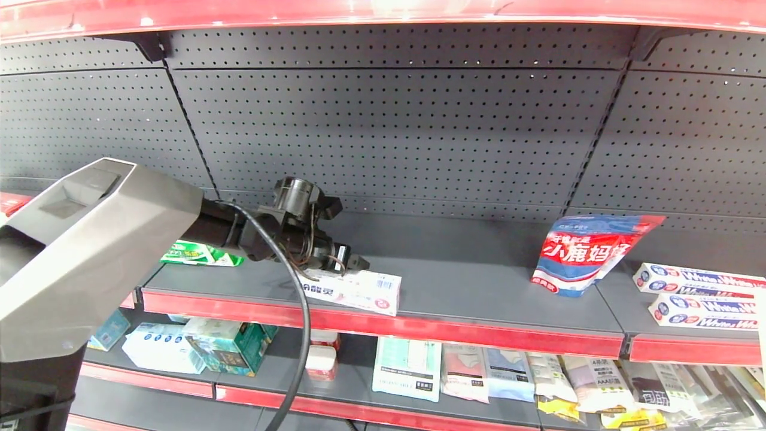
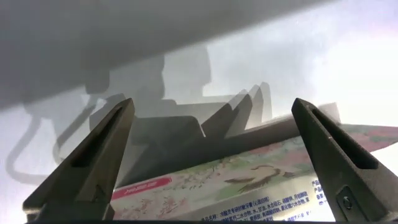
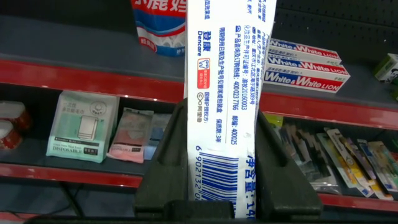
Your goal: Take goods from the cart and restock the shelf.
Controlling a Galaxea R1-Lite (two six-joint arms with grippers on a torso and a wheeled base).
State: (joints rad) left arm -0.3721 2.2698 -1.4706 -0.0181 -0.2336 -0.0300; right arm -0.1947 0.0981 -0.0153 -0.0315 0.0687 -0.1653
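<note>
L hand (image 1: 354,263) open over toothpaste box (image 1: 359,290) lying at near edge of shelf (image 1: 479,281), left side: placing step, prob. released. R hand (image 3: 222,134) clamps a 2nd box (image 3: 227,68); next, lift L clear w/o nudging it.

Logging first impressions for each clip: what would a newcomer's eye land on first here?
First, the left claw, open, sits over a white toothpaste box lying at the front of the grey shelf. Next, the right claw is shut on a long barcoded box, held up facing the shelves. A red and blue pouch stands farther right on that same shelf.
</note>
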